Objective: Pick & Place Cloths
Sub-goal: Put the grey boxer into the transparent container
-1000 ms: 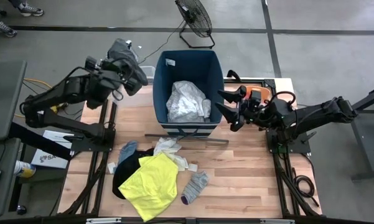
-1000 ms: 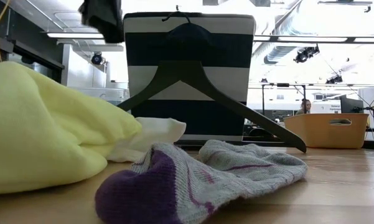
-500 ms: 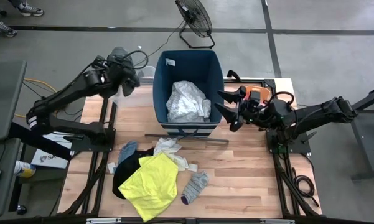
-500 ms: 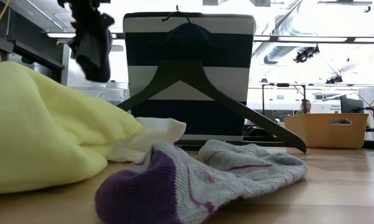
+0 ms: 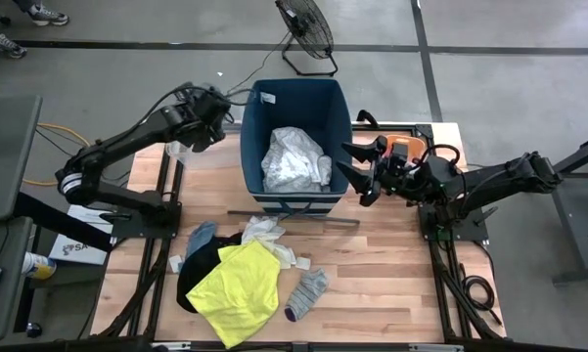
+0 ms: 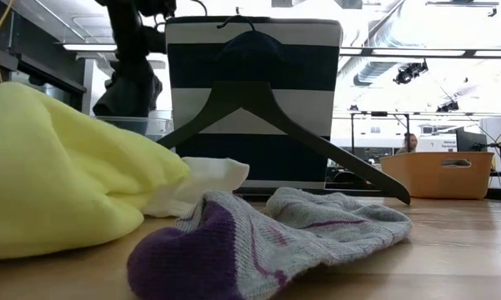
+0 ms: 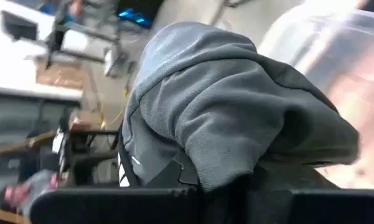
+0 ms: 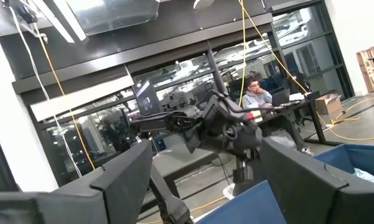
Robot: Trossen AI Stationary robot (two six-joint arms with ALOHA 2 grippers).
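Note:
My left gripper (image 5: 213, 115) is shut on a dark-grey garment (image 7: 236, 106), held up just outside the left wall of the tall dark-blue bin (image 5: 294, 112). A white garment (image 5: 295, 161) lies inside the bin. Near the table's front lie a neon-yellow shirt (image 5: 237, 288) on black cloth (image 5: 198, 269), a grey sock (image 5: 306, 291) with a purple toe, and small white (image 5: 264, 233) and blue (image 5: 201, 235) pieces. My right gripper (image 5: 357, 168) stands open beside the bin's right wall, with nothing between its fingers. My left gripper holds the dark-grey garment by a bunched part (image 7: 224, 180). The cloth drapes over the fingers and hides the place of contact. The garment hangs slack below the gripper (image 6: 132, 83), lifted clear, beside the bin's left wall.
A black hanger (image 6: 258, 108) leans against the bin's near wall. An orange tub (image 6: 438, 175) stands at the table's far right, behind my right gripper. A clear container (image 6: 137, 125) sits left of the bin. Bare wood shows at the table's right.
My left gripper has swung from off the table's far left toward the bin and come down, rolling as it went. It stays shut on the dark-grey garment, which now hangs lower, close beside the bin's left wall.

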